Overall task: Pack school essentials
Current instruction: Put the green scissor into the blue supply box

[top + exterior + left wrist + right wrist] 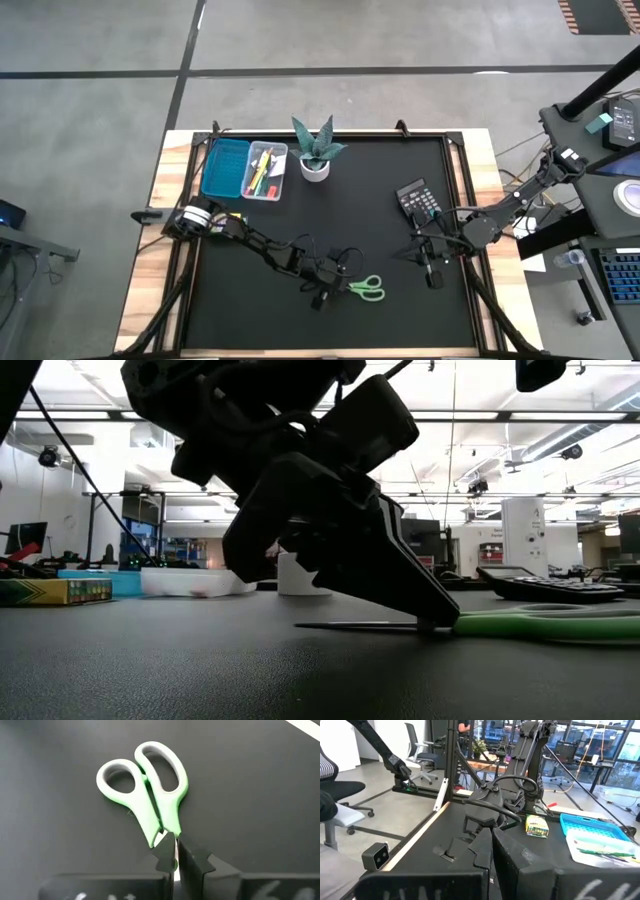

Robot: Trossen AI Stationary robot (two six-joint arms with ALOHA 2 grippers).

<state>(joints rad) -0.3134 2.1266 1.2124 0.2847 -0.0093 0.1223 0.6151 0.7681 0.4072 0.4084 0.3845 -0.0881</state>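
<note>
Green-handled scissors (pixel 150 795) pinched at the blades by left fingers (pixel 165 857); calculator (pixel 417 197) nearby.

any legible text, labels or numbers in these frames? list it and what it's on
None legible.
Crayon box: printed front, too small to read.
Calculator: key markings too small to read.
Green scissors, with the left claw closed on the blades: no marking visible.

The left arm reaches low across the table's near middle, its gripper (pixel 327 288) angled steeply down with the fingers (pixel 165 855) pressed almost together at the surface. The right arm waits by the right edge, its gripper (pixel 432 268) closed.
</note>
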